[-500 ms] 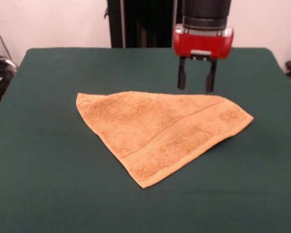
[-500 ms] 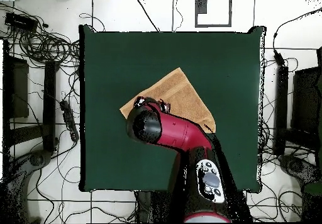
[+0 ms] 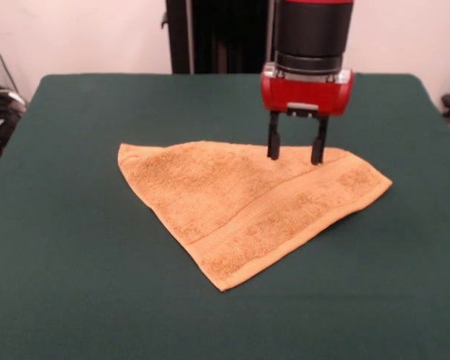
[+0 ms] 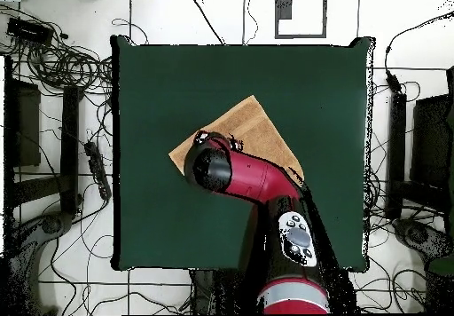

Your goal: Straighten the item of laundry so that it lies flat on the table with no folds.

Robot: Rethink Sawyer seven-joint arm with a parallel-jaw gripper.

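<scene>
Front view shows the gripper (image 3: 294, 148) with its 2 thin black fingers (image 3: 273, 140) parted and pointing straight down, nothing between them. The tips hover above the towel (image 3: 247, 202); they do not press into the cloth. Above the fingers sits a glossy red housing with a small grey plate, then a matte black cylinder of the arm (image 3: 313, 34). No writing can be read on it.

The towel is orange-tan terry with a nubby loop pile. It lies folded into a rough triangle, with 1 smooth woven band running along the long edge that faces the near right. Its long axis runs from left to right across the table. One rounded corner points to the left edge and 1 blunt corner to the right edge.

It sits near the middle of the table (image 3: 75, 285), a rectangle covered in plain dark green cloth.

Overhead, the red arm (image 4: 257, 181) covers part of the towel (image 4: 253, 124), and the gripper (image 4: 215, 140) shows only at its rim.
</scene>
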